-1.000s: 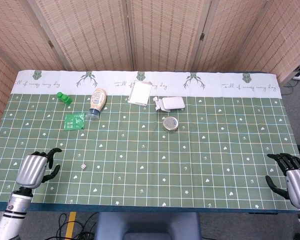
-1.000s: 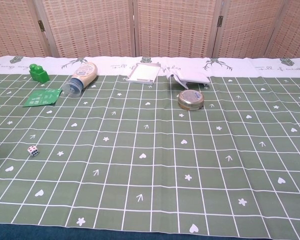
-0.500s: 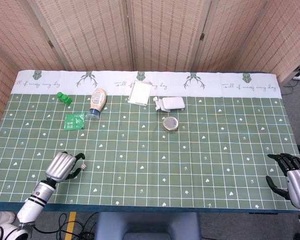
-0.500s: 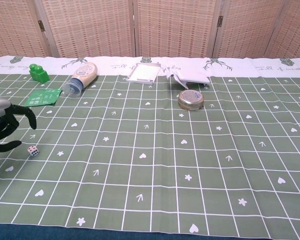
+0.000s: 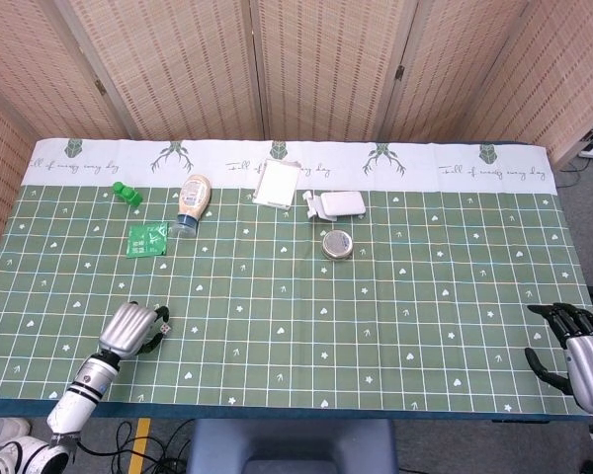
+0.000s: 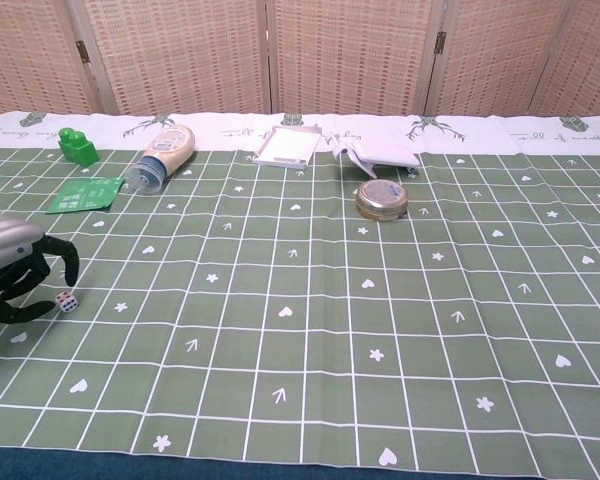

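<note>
The head view looks steeply down from high above the near edge of the table [image 5: 376, 296], facing the folding screen [image 5: 326, 69] behind it, and takes in the whole green grid cloth from side to side, with both hands at the bottom corners. The chest view sits much lower and closer, looking nearly level across the cloth toward the same screen, so the near squares loom large and the far row of things is squeezed together. Both views share the die [image 5: 164, 327] [image 6: 67, 301], the left hand [image 5: 130, 328] [image 6: 15, 275], the round tin [image 5: 337, 244] [image 6: 382, 198] and the bottle [image 5: 192, 201] [image 6: 163, 155].
</note>
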You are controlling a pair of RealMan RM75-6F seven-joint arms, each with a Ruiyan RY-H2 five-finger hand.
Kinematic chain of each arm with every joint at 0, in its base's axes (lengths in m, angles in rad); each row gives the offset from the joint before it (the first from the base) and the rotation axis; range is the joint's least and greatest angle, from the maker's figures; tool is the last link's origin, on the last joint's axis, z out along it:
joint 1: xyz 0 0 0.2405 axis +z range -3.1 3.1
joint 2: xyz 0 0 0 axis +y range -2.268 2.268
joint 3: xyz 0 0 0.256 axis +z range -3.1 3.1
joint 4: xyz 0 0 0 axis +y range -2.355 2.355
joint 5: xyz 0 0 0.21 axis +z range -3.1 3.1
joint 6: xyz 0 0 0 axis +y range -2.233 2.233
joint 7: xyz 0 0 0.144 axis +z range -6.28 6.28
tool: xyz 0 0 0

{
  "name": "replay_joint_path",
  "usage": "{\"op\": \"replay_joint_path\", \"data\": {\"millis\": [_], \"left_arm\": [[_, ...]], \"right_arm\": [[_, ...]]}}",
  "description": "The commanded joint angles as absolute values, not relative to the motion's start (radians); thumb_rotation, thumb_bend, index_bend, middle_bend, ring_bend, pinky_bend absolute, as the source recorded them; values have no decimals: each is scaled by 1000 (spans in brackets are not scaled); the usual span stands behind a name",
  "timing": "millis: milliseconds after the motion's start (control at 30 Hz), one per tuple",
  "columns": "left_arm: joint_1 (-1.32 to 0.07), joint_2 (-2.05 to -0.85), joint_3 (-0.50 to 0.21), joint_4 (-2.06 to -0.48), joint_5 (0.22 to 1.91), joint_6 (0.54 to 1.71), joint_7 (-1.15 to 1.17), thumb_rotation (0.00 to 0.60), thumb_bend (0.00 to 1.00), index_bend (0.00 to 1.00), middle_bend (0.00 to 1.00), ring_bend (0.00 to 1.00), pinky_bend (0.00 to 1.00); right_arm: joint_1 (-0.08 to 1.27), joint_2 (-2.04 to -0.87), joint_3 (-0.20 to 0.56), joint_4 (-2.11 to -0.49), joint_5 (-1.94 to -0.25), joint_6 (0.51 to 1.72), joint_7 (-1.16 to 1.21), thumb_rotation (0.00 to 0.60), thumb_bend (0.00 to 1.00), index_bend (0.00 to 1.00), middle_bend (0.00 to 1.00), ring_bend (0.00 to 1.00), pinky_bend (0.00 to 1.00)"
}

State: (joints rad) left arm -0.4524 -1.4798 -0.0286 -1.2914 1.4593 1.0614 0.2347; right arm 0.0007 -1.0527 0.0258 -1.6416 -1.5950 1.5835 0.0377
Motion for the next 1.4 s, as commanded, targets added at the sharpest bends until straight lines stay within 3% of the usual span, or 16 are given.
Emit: {"op": "replay_joint_path", "data": {"millis": [33, 433, 767, 1033, 1133, 1200, 1267, 1333, 1367, 1400], "left_arm": [[-451, -1499, -25, -1265, 1465, 1075, 216, 600, 389, 466, 853, 748, 610], [-460, -1531, -14, -1218, 1459, 1059, 192, 600, 388, 471, 853, 748, 610], [-462, -1554, -21, -1182, 1454, 1078, 176, 600, 389, 588, 866, 756, 618], [-487, -1504, -39, -1272, 1475, 1086, 113, 600, 389, 617, 867, 757, 624], [-491, -1481, -83, -1332, 1505, 1171, 59, 600, 388, 612, 867, 757, 635], [-478, -1497, -130, -1357, 1551, 1309, -34, 600, 388, 561, 867, 756, 661], [-468, -1509, -156, -1367, 1582, 1398, -102, 600, 354, 370, 848, 737, 684], [-460, -1520, -180, -1379, 1600, 1470, -138, 600, 266, 108, 775, 687, 685], [-457, -1526, -193, -1383, 1606, 1504, -147, 600, 220, 26, 737, 662, 685], [-454, -1532, -200, -1385, 1609, 1525, -150, 600, 202, 7, 723, 651, 685]], "right_arm": [[1, -1052, 26, -1644, -1596, 1583, 36, 600, 266, 271, 315, 232, 263], [-1, -1049, 25, -1654, -1598, 1584, 24, 600, 266, 271, 315, 232, 263], [-1, -1048, 27, -1658, -1600, 1585, 18, 600, 266, 271, 315, 232, 263], [1, -1047, 27, -1654, -1598, 1580, 23, 600, 266, 271, 315, 232, 263], [0, -1046, 28, -1654, -1599, 1583, 26, 600, 266, 271, 315, 232, 263], [-2, -1047, 27, -1652, -1598, 1585, 28, 600, 266, 271, 315, 232, 263], [-4, -1049, 25, -1650, -1597, 1584, 31, 600, 267, 271, 315, 232, 263], [-6, -1052, 25, -1646, -1594, 1584, 35, 600, 266, 271, 320, 232, 263], [-7, -1053, 24, -1643, -1592, 1584, 37, 600, 266, 271, 322, 232, 263], [-7, -1054, 24, -1642, -1591, 1583, 38, 600, 266, 271, 322, 232, 263]]}}
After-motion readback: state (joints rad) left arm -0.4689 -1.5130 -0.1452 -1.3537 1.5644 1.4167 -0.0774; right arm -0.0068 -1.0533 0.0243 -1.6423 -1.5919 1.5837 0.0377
